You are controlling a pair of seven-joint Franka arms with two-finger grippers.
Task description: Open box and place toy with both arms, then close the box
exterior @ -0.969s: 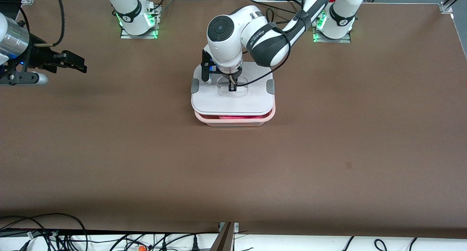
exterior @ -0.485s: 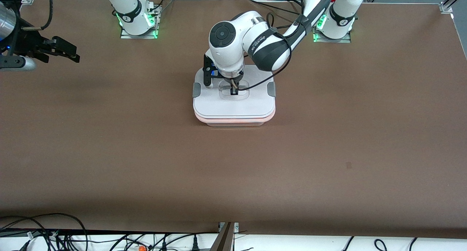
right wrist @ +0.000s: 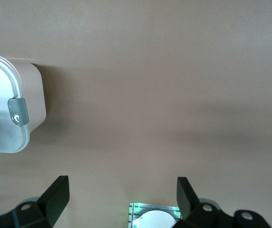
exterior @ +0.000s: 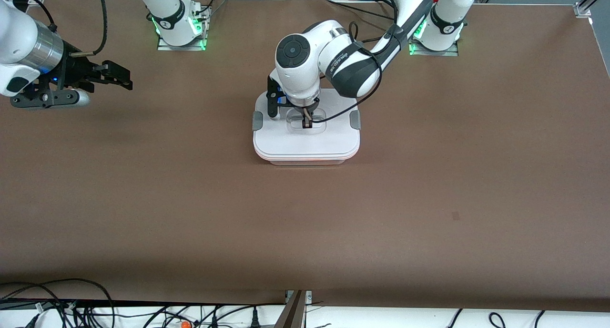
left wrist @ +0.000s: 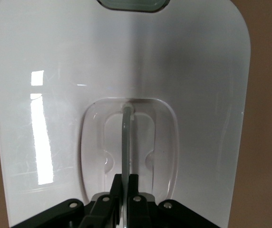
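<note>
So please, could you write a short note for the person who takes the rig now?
Left claw: shut on the lid's centre handle, lid lying flat on the pink box at mid-table.
Right claw: open, holding nothing, waiting in the air over the right arm's end of the table.
Toy: not visible now, with the lid covering the box.
Done: lid is on.
Left: release the handle, perhaps press the grey side clips, retract.

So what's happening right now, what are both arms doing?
Left tool shut on lid handle, lid seated on box. Right tool open, waiting over table's right-arm end. Nothing in the way.
</note>
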